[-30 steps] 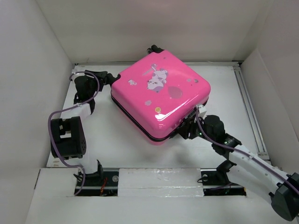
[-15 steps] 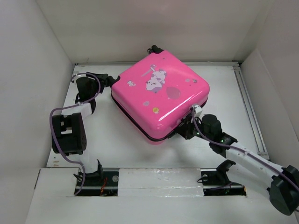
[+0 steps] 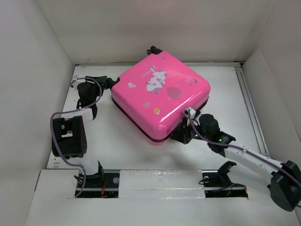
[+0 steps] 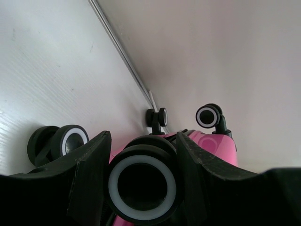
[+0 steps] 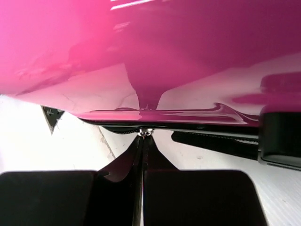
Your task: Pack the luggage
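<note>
The luggage point(image 3: 160, 94) has one wheel point(image 4: 142, 186) grasped in my left pincer point(image 4: 143, 141), while my right pincer point(image 5: 143, 141) is clenched tight at its black zipper seam point(image 5: 188, 124). It lies flat and closed mid-table point(image 3: 117, 141), a glossy hot-pink shell with the cartoon print up, set diagonally, long axis running from the wheeled end at far-left to near-right.

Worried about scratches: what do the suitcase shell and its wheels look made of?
Luggage shell: probably hard plastic, glossy, showing sharp highlights and reflections. Wheels: matte black rubber or plastic, white ring; cannot tell which.
</note>
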Motion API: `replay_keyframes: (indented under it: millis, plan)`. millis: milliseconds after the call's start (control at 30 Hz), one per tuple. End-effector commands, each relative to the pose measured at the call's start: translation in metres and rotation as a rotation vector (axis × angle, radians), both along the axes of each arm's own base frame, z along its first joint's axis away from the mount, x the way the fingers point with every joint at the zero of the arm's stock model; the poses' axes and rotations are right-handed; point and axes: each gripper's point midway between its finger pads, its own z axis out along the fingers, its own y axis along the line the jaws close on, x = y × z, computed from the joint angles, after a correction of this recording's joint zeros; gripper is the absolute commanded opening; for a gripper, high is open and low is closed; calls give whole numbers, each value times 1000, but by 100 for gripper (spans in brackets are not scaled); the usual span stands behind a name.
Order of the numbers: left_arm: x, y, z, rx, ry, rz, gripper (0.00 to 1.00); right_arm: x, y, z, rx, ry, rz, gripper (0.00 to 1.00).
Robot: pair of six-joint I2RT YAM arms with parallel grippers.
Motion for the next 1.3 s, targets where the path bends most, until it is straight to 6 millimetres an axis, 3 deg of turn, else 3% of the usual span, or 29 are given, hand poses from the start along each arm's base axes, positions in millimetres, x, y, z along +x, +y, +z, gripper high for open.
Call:
replay_keyframes:
  millis: [0, 67, 133, 167, 200, 267, 300, 367, 400, 467, 533, 633, 667, 733, 767, 800, 867, 900, 1000, 1067, 1100, 1133, 1167, 1267]
  plan:
    - [-24, -18, 12, -2, -37, -55, 0, 38, 15, 101, 185, -223, 14, 0]
    - [-30, -17, 15, 11, -52, -46, 0, 42, 16, 112, 165, -233, 37, 0]
    - [-37, -17, 9, 11, -43, -46, 0, 25, 28, 98, 145, -189, 95, 0]
    - [-38, -17, 7, 11, -45, -46, 0, 17, 33, 89, 131, -175, 108, 0]
    - [-38, -17, 7, 11, -45, -46, 0, -6, 45, 63, 102, -124, 152, 0]
    - [-39, -19, 9, 0, -59, -53, 0, -30, 57, 33, 70, -47, 199, 0]
    - [-39, -19, 9, 0, -59, -54, 0, -53, 63, 14, 42, -6, 254, 0]
    - [-40, -19, 13, 1, -68, -54, 0, -72, 70, -10, -4, 55, 306, 0]
    - [-42, -19, 9, -9, -57, -52, 0, -74, 72, -17, -27, 57, 298, 0]
    - [-45, -20, 14, -8, -71, -52, 0, -83, 85, -11, -27, 41, 325, 0]
    - [-46, -20, 19, -7, -83, -52, 0, -71, 87, -1, -24, -9, 278, 0]
    - [-49, -16, 19, 7, -79, -33, 0, -36, 76, 35, 5, -138, 176, 0]
    - [-52, -16, 19, 7, -80, -33, 0, -8, 62, 49, 24, -160, 116, 0]
    - [-55, -16, 19, 7, -80, -33, 0, 20, 38, 66, 35, -199, 66, 0]
    - [-58, -17, 19, 7, -82, -33, 0, 48, 15, 73, 46, -201, 7, 0]
    - [-59, -21, 26, 8, -103, -43, 0, 63, 4, 91, 72, -227, -21, 0]
    - [-68, -26, 18, 9, -90, -45, 0, 88, -18, 112, 98, -257, -74, 0]
    - [-75, -38, 28, 8, -116, -74, 0, 112, -39, 134, 113, -297, -136, 0]
    - [-93, -62, 32, 33, -133, -108, 0, 136, -57, 143, 112, -283, -187, 0]
    - [-102, -61, 27, 42, -125, -109, 0, 123, -50, 122, 99, -244, -165, 0]
    - [-105, -57, 36, 44, -151, -91, 0, 112, -48, 105, 79, -209, -165, 0]
    - [-106, -51, 42, 46, -166, -67, 0, 82, -37, 63, 42, -121, -112, 0]
    - [-107, -46, 38, 56, -147, -58, 0, 61, -35, 61, 47, -139, -90, 0]
    - [-106, -35, 47, 59, -161, -22, 0, 6, -30, 17, 11, -50, -23, 0]
